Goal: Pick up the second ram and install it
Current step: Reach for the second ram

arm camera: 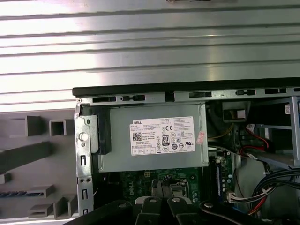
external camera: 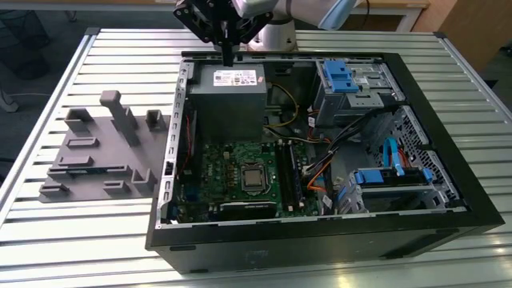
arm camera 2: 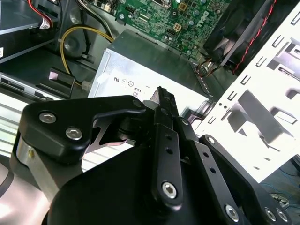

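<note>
The second ram point(external camera: 78, 170) is a thin blue stick lying in a slot of the grey tray point(external camera: 96, 150), on the exterior view's left; in the first wrist view the ram point(arm camera: 16, 193) shows as a blue strip. My gripper point(external camera: 228, 59) hangs above the far edge of the open computer case point(external camera: 320, 234), over the grey power supply point(external camera: 228, 96), well away from the tray. Its fingers point(arm camera 2: 161, 96) are pressed together with nothing between them, and the gripper point(arm camera: 164, 187) looks the same in the first wrist view. The green motherboard point(external camera: 240, 180) lies in the case below the power supply.
The case lies on its side on a slatted metal table point(external camera: 80, 240). Drive cages with blue latches point(external camera: 344, 75) and bundled cables point(external camera: 352, 129) fill the case on the exterior view's right. Upright blocks point(external camera: 120, 114) stand on the tray.
</note>
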`<state>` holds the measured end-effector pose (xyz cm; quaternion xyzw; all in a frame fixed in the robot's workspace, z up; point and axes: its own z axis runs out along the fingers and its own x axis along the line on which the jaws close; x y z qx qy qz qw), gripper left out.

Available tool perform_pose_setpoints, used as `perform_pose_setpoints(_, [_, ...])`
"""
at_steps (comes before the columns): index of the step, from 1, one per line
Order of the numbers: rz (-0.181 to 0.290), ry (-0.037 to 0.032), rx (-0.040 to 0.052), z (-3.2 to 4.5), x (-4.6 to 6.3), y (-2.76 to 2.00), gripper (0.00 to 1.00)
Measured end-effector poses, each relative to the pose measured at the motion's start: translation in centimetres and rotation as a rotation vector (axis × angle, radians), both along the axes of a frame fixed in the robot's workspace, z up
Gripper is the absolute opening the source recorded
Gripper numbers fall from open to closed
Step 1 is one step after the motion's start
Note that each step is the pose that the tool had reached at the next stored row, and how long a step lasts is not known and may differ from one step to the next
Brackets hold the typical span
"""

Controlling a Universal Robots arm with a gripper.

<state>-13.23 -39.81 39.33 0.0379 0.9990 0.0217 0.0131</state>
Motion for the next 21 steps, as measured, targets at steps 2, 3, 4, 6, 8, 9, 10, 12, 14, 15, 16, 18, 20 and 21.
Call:
perform_pose_setpoints(2, [0.000, 0.0000, 0.0000, 0.00, -0.10, 0.00, 0.11])
perform_pose_setpoints(3, [0.000, -0.0001, 0.0000, 0.00, -0.15, 0.00, 0.11])
perform_pose_setpoints(4, [0.000, 0.0000, 0.0000, 0.00, -0.19, 0.00, 0.11])
perform_pose_setpoints(6, [0.000, 0.0000, 0.0000, 0.00, -0.28, 0.00, 0.11])
perform_pose_setpoints(8, [0.000, 0.0000, 0.0000, 0.00, -0.34, 0.00, 0.11])
perform_pose_setpoints(9, [0.000, -0.0001, 0.0001, 0.00, -0.38, 0.00, 0.11])
perform_pose_setpoints(10, [0.000, 0.0000, 0.0000, 0.00, -0.42, 0.00, 0.11])
perform_pose_setpoints(12, [0.000, 0.0000, 0.0000, 0.00, -0.48, 0.00, 0.11])
perform_pose_setpoints(14, [0.000, 0.0000, 0.0000, 0.00, -0.55, 0.00, 0.11])
perform_pose_setpoints(15, [0.000, 0.0000, 0.0000, 0.00, -0.57, 0.00, 0.11])
perform_pose_setpoints(16, [0.000, 0.0000, 0.0000, 0.00, -0.59, 0.00, 0.11])
perform_pose_setpoints(18, [0.000, 0.0000, -0.0001, 0.00, -0.63, 0.00, 0.11])
perform_pose_setpoints(20, [0.000, 0.0000, 0.0000, 0.00, -0.68, 0.00, 0.11])
perform_pose_setpoints(21, [0.000, 0.0000, 0.0000, 0.00, -0.70, 0.00, 0.11])
